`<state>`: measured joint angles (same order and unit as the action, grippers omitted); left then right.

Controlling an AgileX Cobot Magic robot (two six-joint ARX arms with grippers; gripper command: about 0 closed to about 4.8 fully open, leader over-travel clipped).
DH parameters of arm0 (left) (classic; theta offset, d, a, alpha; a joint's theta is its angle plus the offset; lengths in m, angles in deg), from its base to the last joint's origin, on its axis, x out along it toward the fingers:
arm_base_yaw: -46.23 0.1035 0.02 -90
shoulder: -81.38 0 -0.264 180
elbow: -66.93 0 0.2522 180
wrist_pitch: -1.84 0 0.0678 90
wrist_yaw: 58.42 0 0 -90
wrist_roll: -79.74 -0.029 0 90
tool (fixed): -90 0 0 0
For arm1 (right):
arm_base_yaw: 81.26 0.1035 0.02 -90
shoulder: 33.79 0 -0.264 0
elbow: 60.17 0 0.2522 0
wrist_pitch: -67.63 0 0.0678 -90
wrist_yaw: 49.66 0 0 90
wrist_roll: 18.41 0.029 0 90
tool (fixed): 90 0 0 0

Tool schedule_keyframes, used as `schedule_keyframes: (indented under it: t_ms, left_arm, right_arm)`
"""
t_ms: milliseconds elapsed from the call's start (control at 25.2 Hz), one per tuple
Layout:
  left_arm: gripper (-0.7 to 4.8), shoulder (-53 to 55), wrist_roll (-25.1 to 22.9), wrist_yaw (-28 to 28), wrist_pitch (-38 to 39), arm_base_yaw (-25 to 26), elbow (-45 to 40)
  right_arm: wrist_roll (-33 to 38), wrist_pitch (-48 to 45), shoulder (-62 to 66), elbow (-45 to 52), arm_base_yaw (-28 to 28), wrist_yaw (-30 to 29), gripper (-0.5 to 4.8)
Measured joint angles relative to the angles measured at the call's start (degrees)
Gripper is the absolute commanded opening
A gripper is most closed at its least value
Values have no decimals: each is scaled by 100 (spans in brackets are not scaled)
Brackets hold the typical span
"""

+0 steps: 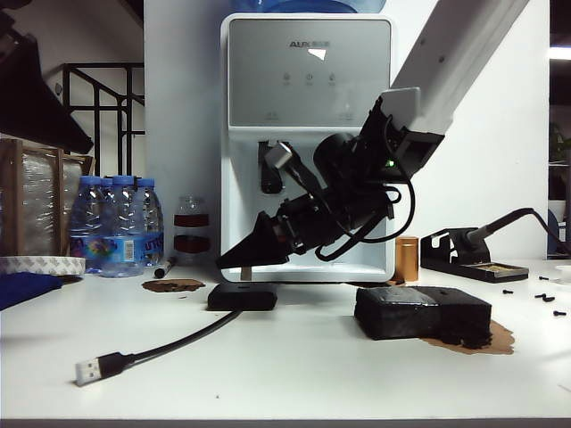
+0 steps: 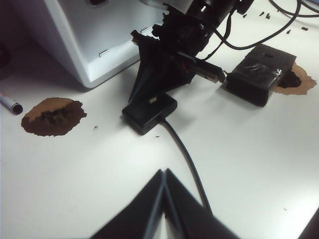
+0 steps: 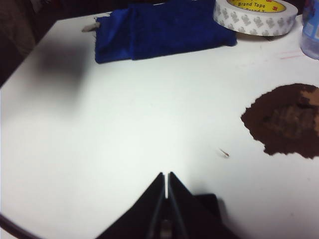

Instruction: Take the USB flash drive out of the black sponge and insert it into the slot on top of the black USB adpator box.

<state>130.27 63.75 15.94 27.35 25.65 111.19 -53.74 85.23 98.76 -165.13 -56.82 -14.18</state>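
Observation:
The black USB adpator box (image 1: 241, 297) lies on the table at centre left, and its cable (image 1: 178, 341) ends in a silver plug (image 1: 88, 370). My right gripper (image 1: 220, 261) reaches across and hangs just over the box, shut on the USB flash drive (image 1: 245, 274). The drive's silver end points down at the box top (image 2: 153, 100). I cannot tell how deep it sits, or whether it is in at all. The black sponge (image 1: 423, 312) lies to the right, apart from both grippers. My left gripper (image 2: 164, 171) is shut and empty, held above the table short of the box (image 2: 149, 113).
A water dispenser (image 1: 308, 143) stands right behind the box. Water bottles (image 1: 120, 223), a marker (image 2: 10, 103) and a brown stain (image 1: 174, 285) are at the left, along with a blue cloth (image 3: 159, 27) and a tape roll (image 3: 254, 17). A soldering stand (image 1: 464, 257) is at the right.

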Motion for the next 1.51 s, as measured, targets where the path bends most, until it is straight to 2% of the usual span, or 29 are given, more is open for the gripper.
schedule_keyframes:
  t_ms: [238, 834, 1112, 1510]
  left_arm:
    - [-5, 0, 2, 0, 2, -2, 0]
    - [-5, 0, 2, 0, -42, 0, 0]
    - [-5, 0, 11, 0, -42, 0, 0]
    - [-5, 0, 133, 2, -42, 0, 0]
  right_arm:
    - [-389, -149, 37, -2, 2, 271, -4]
    - [-387, -616, 330, -63, 4, -114, -4]
    - [-212, -116, 350, -236, 4, -264, -4]
    - [-754, 63, 348, -302, 9, 22, -3]
